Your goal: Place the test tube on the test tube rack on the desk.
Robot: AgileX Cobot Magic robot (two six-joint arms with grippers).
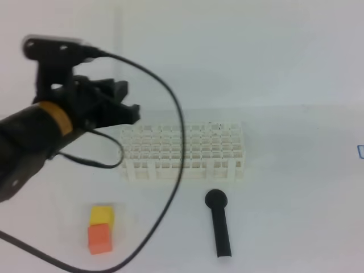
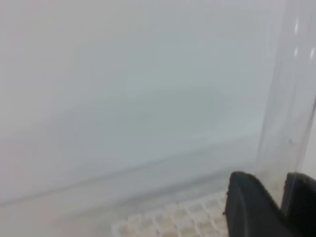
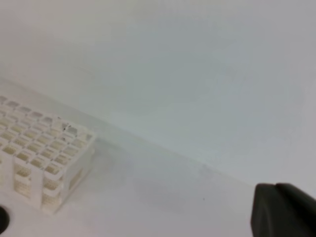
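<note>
Above the test tube rack (image 1: 183, 151), the test tube (image 2: 286, 98) is pinched in the nearly shut left claw (image 2: 284, 207); misaligned, it could be jammed on the grid or dropped onto the bench (image 1: 296, 199).

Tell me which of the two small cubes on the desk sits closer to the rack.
The yellow cube. It lies on the rack's side of the orange cube, which touches it and sits toward the desk's near edge.

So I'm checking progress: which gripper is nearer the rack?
Left. The left gripper hangs just above the rack's left end, holding the tube. The right gripper is off to the rack's right, outside the high view.
</note>
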